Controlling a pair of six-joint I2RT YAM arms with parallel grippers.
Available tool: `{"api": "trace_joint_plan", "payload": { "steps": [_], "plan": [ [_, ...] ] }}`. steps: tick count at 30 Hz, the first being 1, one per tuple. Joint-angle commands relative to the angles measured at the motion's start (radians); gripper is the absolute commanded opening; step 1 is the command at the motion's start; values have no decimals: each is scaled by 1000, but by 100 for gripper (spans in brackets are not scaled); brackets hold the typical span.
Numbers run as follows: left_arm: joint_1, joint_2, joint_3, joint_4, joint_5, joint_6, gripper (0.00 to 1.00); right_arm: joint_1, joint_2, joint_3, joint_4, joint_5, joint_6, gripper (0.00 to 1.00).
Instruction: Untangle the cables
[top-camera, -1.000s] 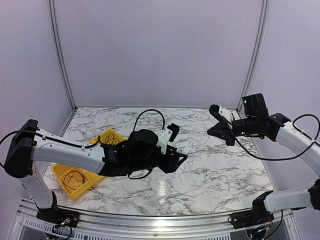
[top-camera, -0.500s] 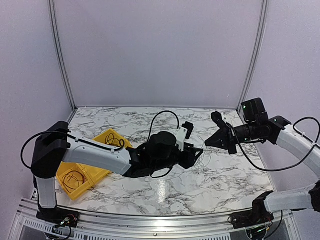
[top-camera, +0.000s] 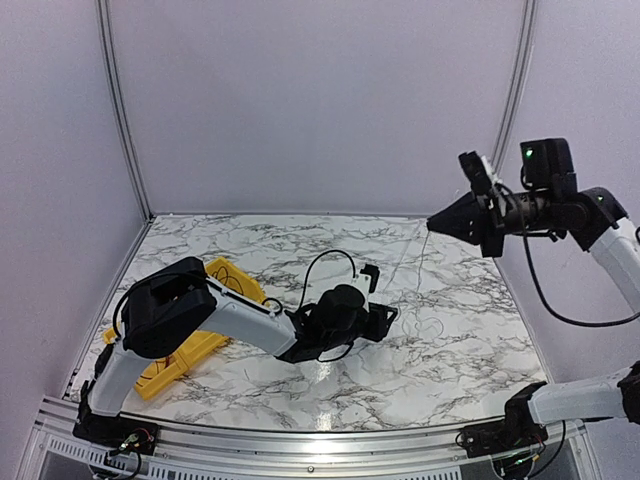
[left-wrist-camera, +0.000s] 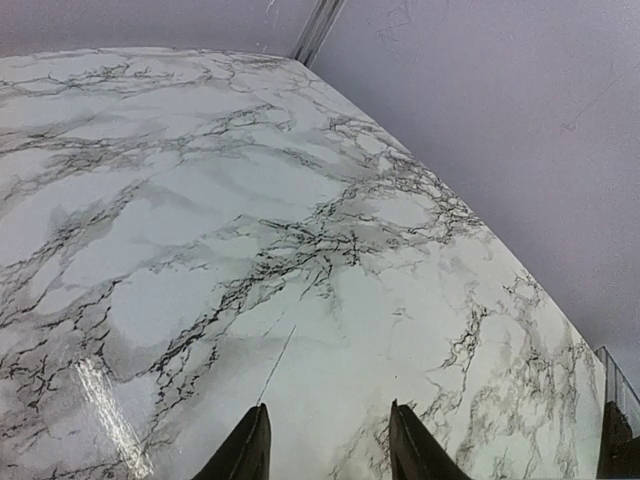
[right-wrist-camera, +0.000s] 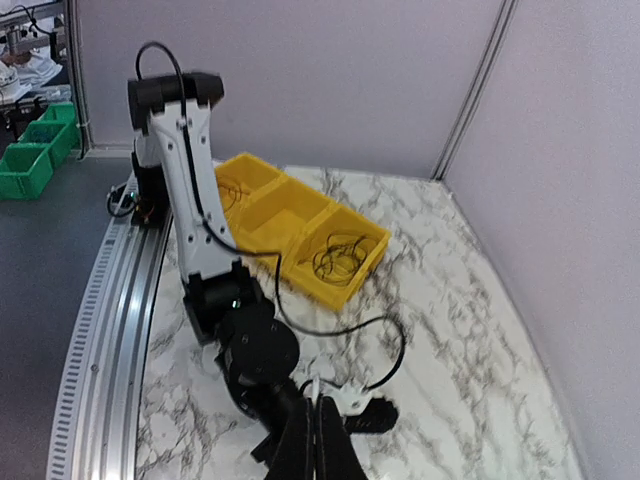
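Observation:
My right gripper (top-camera: 431, 222) is raised high above the table's right side, shut on a thin pale cable (top-camera: 420, 262) that hangs from its tips down to the marble. In the right wrist view the fingers (right-wrist-camera: 318, 445) are pressed together with the pale strand (right-wrist-camera: 314, 388) leaving their tips. More thin cables (top-camera: 425, 322) lie in loose loops on the table below. My left gripper (top-camera: 391, 316) is low over the marble beside those loops. In its wrist view the left gripper (left-wrist-camera: 325, 442) is open, and a fine wire (left-wrist-camera: 278, 362) runs along the table to its left fingertip.
A yellow compartment tray (top-camera: 150, 378) lies at the table's left, partly under the left arm; one compartment holds coiled black cable (right-wrist-camera: 340, 258). The left arm's thick black cable (top-camera: 330, 262) arches over its wrist. Grey walls (top-camera: 320, 100) enclose the table.
The right gripper has risen up and to the right, drawing the pale cable taut. The left arm has stretched further right and lowered toward the marble, its jaws narrowing.

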Motion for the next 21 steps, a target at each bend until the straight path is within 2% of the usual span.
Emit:
{"api": "trace_joint_plan", "payload": {
  "steps": [1,4,7,15,21],
  "plan": [
    [-5,14,-47,32,-22,-44,42,-23,6,223,-20,-97,54,0],
    [-6,5,-82,37,-27,-45,42,-47,28,305,-18,-140,87,0],
    [-5,-13,-115,43,-36,-41,42,-68,36,307,9,-132,110,0],
    [-11,-148,-291,103,-50,-42,44,-92,-25,37,154,-2,151,0],
    [-39,-361,-486,137,-130,11,52,-92,-78,-154,180,74,89,0]
  ]
}}
